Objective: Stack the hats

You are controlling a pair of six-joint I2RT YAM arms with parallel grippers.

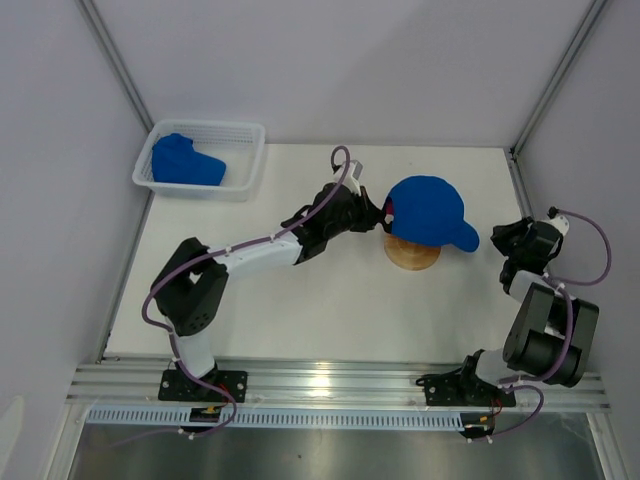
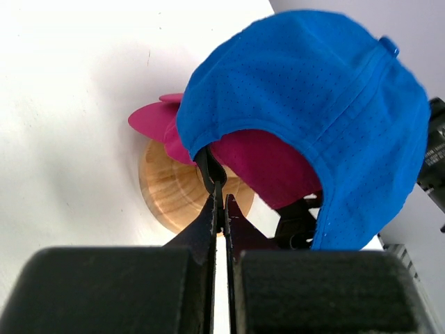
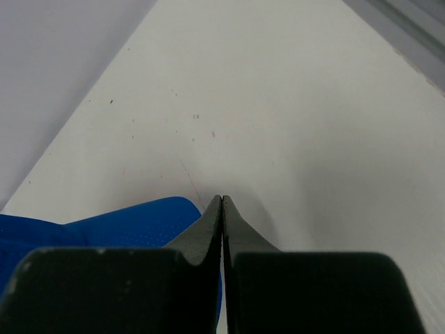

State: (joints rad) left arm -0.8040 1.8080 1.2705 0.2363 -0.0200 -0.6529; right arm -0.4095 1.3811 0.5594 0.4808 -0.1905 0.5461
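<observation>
Left end effector is seen with its fingers pressed together on the end of the dark strap at the blue hat's back opening. That hat is set on top of a pink hat, whose crown is seen through the back opening and whose brim sticks out to one side from under it. Both are carried by the stand, which rests on the bench near its middle. From above, the blue brim is seen pointing toward the right arm, and the left arm is stretched diagonally across the bench to the back of the hat.

Right end effector is held low over the bench near the right edge, with its fingers closed against each other and nothing between them. The blue brim tip lies just beside it, at the lower left of the right wrist view.

A second blue hat lies in the basket at the far left corner.
</observation>
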